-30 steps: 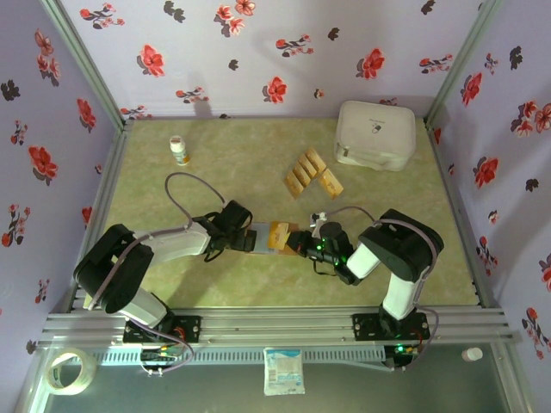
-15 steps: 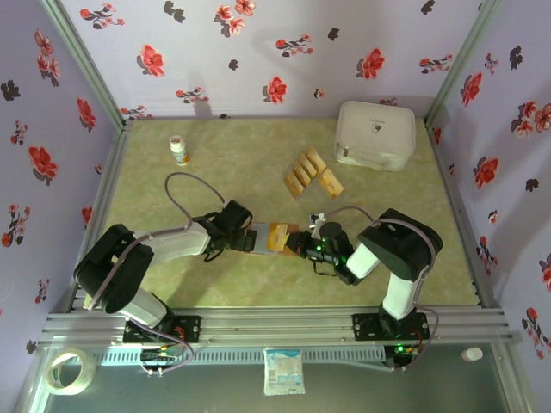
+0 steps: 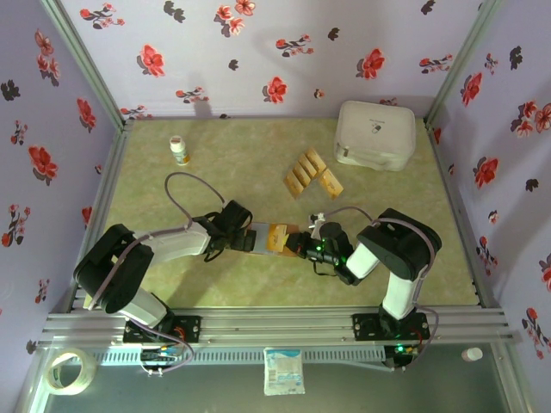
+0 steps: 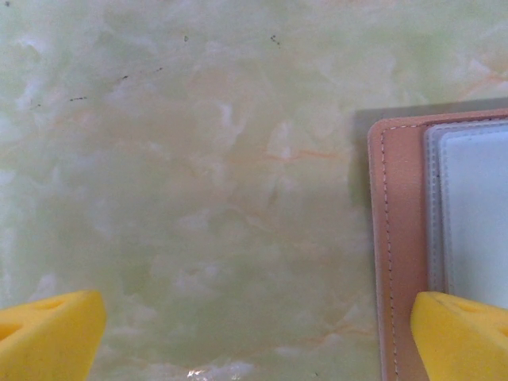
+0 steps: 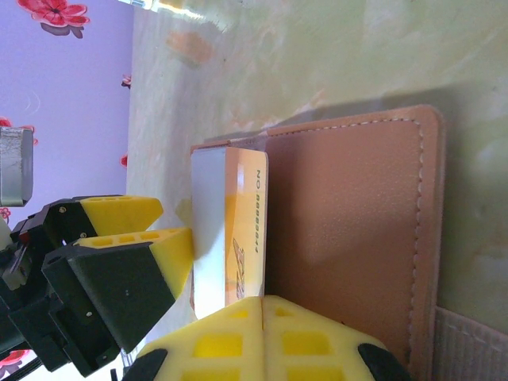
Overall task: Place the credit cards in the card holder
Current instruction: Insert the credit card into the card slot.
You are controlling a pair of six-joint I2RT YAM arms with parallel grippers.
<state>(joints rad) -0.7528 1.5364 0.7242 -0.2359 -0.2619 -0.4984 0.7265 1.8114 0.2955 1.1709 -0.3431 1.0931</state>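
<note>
The right gripper [image 3: 298, 242] is pressed together on one credit card [image 5: 242, 222], which lies against the open card holder [image 5: 349, 222] in the near middle of the table [image 3: 215, 181]. The left gripper [image 3: 241, 234] has its fingers wide apart over the holder's left edge. The other credit cards [image 3: 306, 172] lie farther back, near the white box [image 3: 374, 135].

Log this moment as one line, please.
left gripper: open, over card holder edge | right gripper: shut, at card on open holder | spare cards: on table
</note>
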